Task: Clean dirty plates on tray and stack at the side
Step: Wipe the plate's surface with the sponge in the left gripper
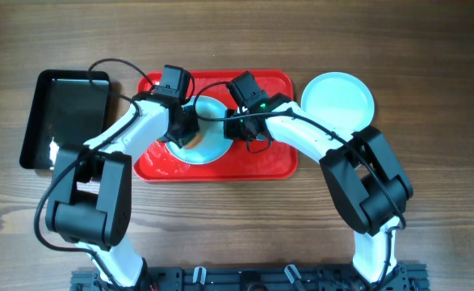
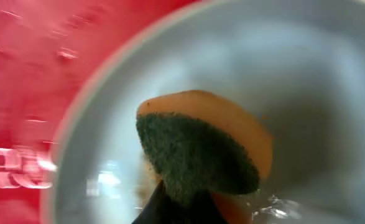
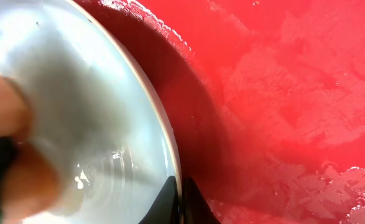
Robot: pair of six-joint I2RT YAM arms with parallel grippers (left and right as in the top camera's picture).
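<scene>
A white plate with a pale blue rim lies on the red tray. My left gripper is shut on an orange sponge with a green scouring face and presses it onto the plate. A brownish smear shows beside the sponge. My right gripper is shut on the plate's rim, its right edge tilted above the tray. A second plate lies on the table to the right of the tray.
A smaller black tray sits at the far left. Black cables run over the red tray's far edge. The wooden table extends in front of the tray.
</scene>
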